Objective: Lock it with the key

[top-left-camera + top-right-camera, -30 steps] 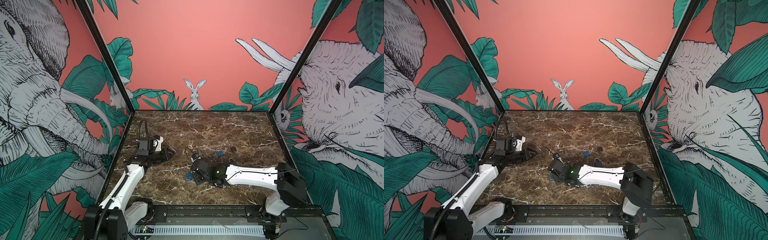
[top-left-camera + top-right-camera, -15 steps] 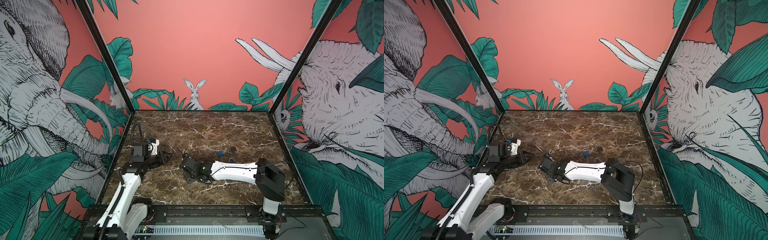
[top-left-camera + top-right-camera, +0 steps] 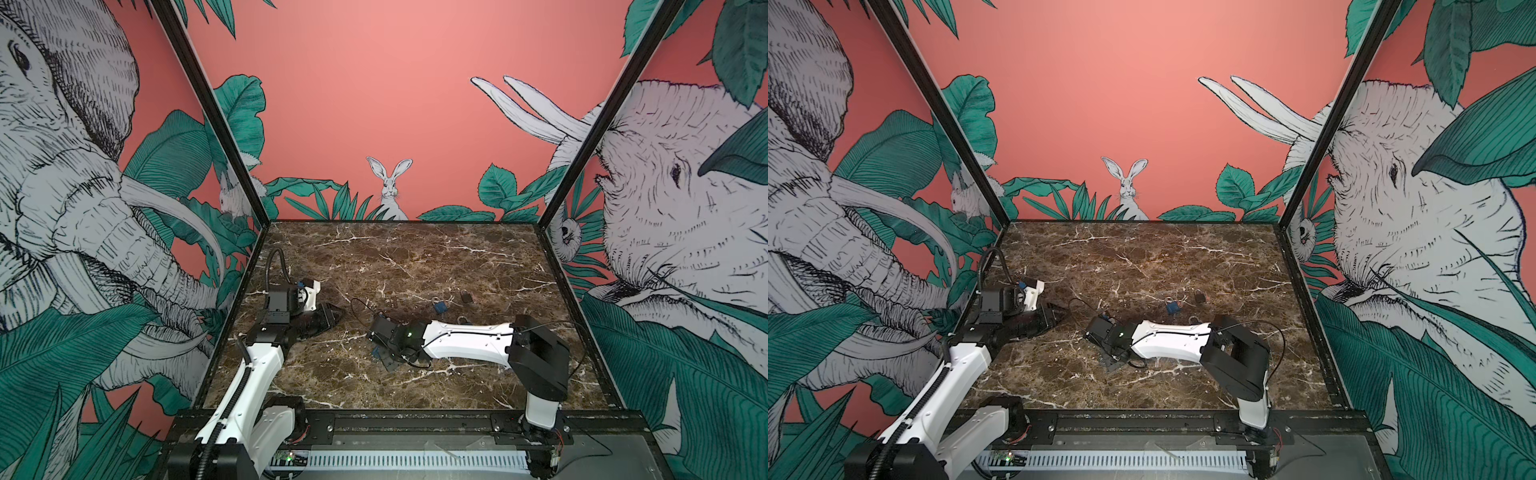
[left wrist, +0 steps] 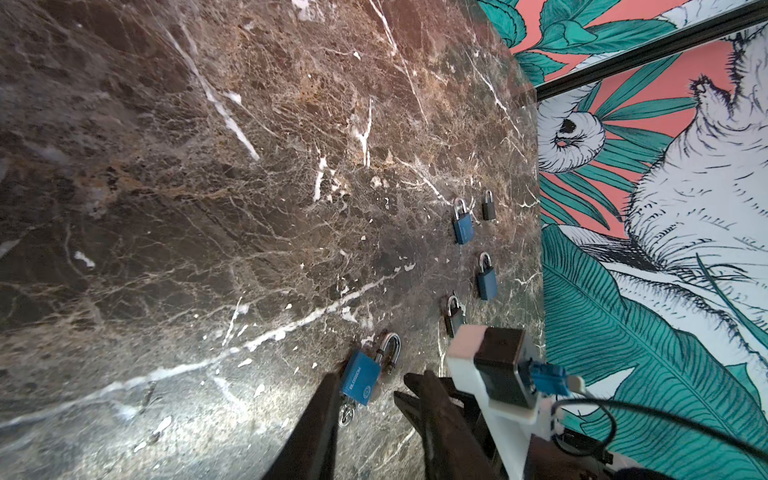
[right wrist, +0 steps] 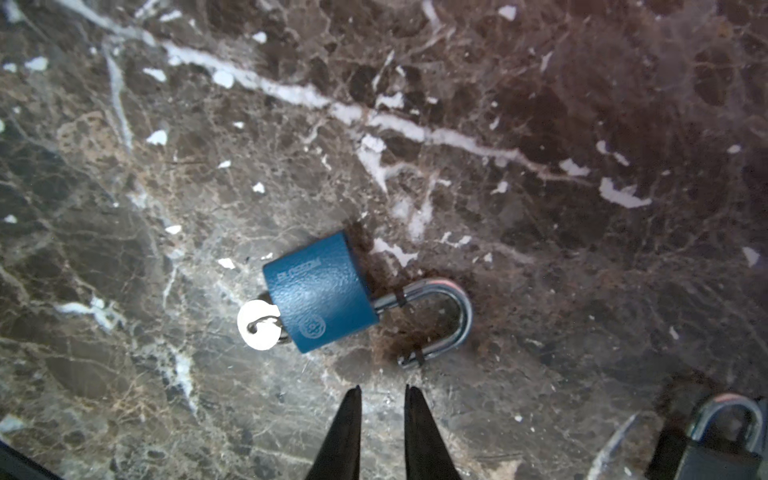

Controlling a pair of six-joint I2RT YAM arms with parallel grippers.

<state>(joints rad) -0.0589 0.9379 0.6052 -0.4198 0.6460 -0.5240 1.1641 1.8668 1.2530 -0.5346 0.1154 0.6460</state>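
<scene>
A blue metal padlock (image 5: 320, 291) with a silver U-shaped shackle (image 5: 451, 316) is lying flat on the brown marble tabletop (image 5: 540, 104), just ahead of the right gripper (image 5: 383, 390). It is lying crosswise to the black fingers (image 5: 345, 436), so the small silver key (image 5: 257, 320), sitting in the keyhole, is pointing to one side of the fingertips and the shackle to the other. The free end of the shackle is standing outside the body, so the lock is not yet closed. The right gripper is hanging just short of the padlock and is grasping nothing. Its jaws are standing only a little apart, which seems to be suiting the thin head of the key. The left gripper (image 3: 332, 314) is hanging low, near the padlock but not touching it. Its fingers (image 4: 320, 415) are spread, empty, and pointing toward the blue body, probably for holding it firm while the other gripper is working the key. Behind the right gripper's wrist, a second blue padlock (image 3: 440, 307) and a small dark padlock (image 3: 466, 296) are lying aside.
</scene>
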